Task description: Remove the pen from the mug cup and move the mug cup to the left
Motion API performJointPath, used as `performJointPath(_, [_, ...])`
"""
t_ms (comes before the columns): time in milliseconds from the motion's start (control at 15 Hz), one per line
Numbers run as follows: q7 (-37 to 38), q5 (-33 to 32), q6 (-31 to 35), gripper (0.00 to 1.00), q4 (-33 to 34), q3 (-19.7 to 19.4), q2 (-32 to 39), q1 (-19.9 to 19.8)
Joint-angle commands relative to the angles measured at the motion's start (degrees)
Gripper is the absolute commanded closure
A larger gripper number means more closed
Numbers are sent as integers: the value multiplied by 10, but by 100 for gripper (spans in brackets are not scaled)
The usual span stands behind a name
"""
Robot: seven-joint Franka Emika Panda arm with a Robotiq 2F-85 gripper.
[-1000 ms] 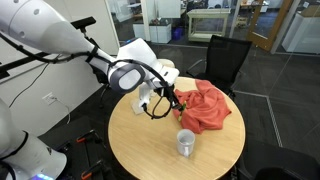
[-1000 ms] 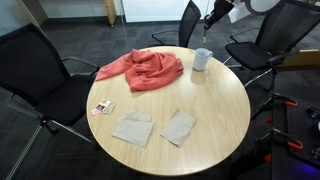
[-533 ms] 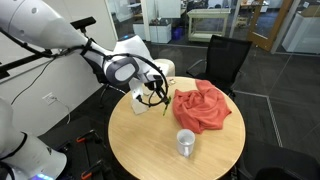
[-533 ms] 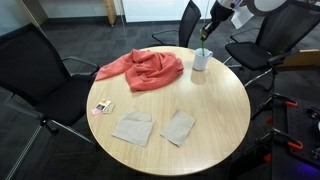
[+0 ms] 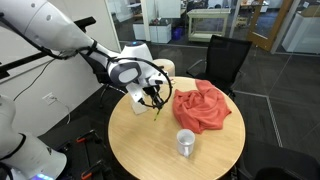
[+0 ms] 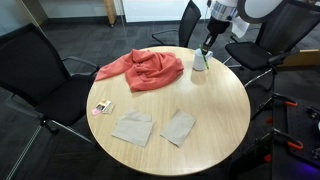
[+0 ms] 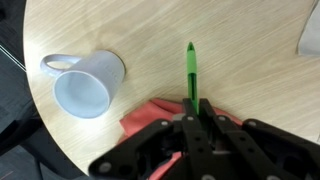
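My gripper (image 7: pixel 190 112) is shut on the green pen (image 7: pixel 190 72), which sticks out past the fingertips over the round wooden table (image 7: pixel 240 50). The pale mug cup (image 7: pixel 85 85) lies to the left of the pen in the wrist view, empty and apart from it. In an exterior view the gripper (image 5: pixel 154 99) holds the pen (image 5: pixel 157 109) above the table, left of the red cloth (image 5: pixel 203 107) and behind the mug cup (image 5: pixel 186 143). In an exterior view the gripper (image 6: pixel 207 42) hovers just above the mug cup (image 6: pixel 201 61); the pen can be made out there.
A red cloth (image 6: pixel 142 68) lies on the table's far side. Two flat pale cards (image 6: pixel 132 128) (image 6: pixel 178 127) and a small packet (image 6: pixel 102 106) lie near the front edge. Black office chairs (image 6: pixel 30 70) (image 5: pixel 225 60) ring the table.
The gripper, still holding the pen, has moved sideways away from the red cloth and come lower towards the table. The mug cup has not moved.
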Motion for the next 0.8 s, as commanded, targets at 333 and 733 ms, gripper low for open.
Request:
performJointPath(333, [-118,8,-89,97,99,57,98,-20])
performJointPath(733, [-180,14,-140,97,168,96,167,-29])
